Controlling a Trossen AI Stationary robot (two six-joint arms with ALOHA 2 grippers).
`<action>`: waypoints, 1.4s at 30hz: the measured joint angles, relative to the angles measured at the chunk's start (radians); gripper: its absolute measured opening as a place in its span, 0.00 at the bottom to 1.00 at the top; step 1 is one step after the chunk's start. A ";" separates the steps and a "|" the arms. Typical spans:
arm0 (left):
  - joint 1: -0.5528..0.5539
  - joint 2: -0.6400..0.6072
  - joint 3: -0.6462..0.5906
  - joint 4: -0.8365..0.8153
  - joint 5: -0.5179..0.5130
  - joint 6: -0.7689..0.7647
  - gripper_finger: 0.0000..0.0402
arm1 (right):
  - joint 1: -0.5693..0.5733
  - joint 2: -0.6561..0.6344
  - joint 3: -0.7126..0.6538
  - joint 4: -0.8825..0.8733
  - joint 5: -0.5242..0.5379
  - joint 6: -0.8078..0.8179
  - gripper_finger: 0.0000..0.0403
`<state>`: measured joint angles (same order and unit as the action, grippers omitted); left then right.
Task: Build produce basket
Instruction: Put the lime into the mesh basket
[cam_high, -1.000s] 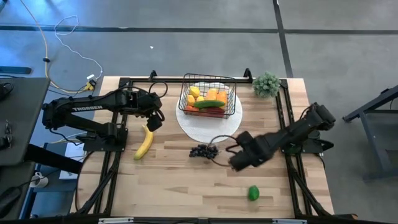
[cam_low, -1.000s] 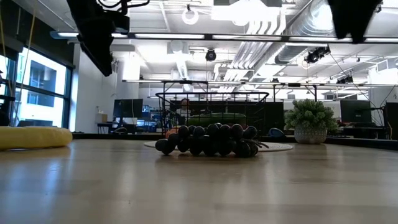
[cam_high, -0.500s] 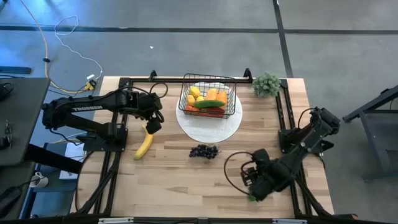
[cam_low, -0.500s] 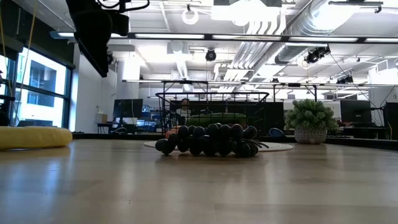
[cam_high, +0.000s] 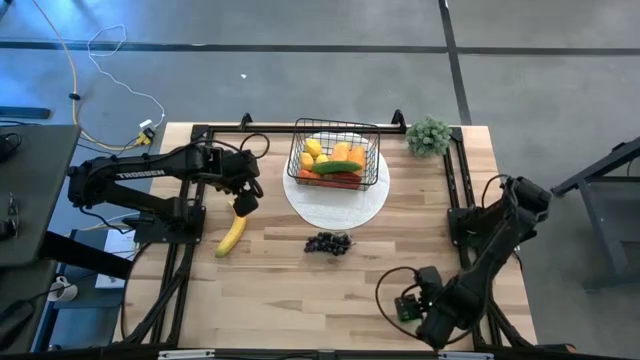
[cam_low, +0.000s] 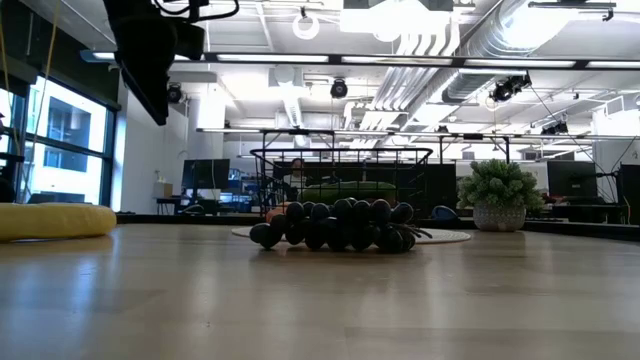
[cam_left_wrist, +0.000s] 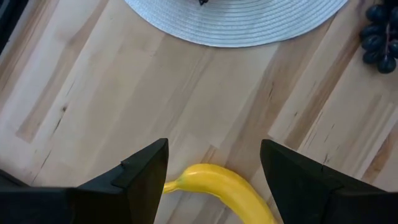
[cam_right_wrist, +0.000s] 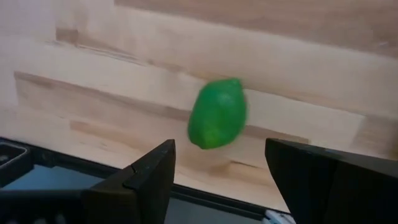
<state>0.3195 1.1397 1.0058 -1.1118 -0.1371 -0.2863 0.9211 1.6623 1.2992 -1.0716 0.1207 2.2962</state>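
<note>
The black wire basket stands on a round white plate and holds yellow, orange, green and red produce. Dark grapes lie on the table near the plate. A yellow banana lies at the left. My left gripper hovers open above the banana's far end. A green fruit lies close to the table's near edge. My right gripper hangs open over it and covers most of it in the high view.
A green bushy plant stands at the far right corner. Black frame rails run along the table's left and right sides. Bare wood lies between the banana, the grapes and the near edge.
My right gripper has swung away from the grapes toward the table's near right edge and now hangs over the green fruit. The grapes, banana and basket have stayed where they were.
</note>
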 joint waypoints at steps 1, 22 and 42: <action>0.000 0.000 0.000 0.000 0.000 -0.001 0.61 | 0.000 0.000 -0.017 0.032 0.000 0.000 0.57; 0.000 0.000 0.000 0.001 0.001 -0.026 0.61 | -0.005 0.000 -0.269 0.397 -0.047 0.002 0.57; 0.000 0.000 0.000 0.015 -0.008 -0.026 0.61 | -0.058 -0.002 -0.342 0.496 -0.026 -0.030 0.29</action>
<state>0.3195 1.1400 1.0058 -1.0973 -0.1455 -0.3119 0.8629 1.6607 0.9577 -0.5760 0.0942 2.2666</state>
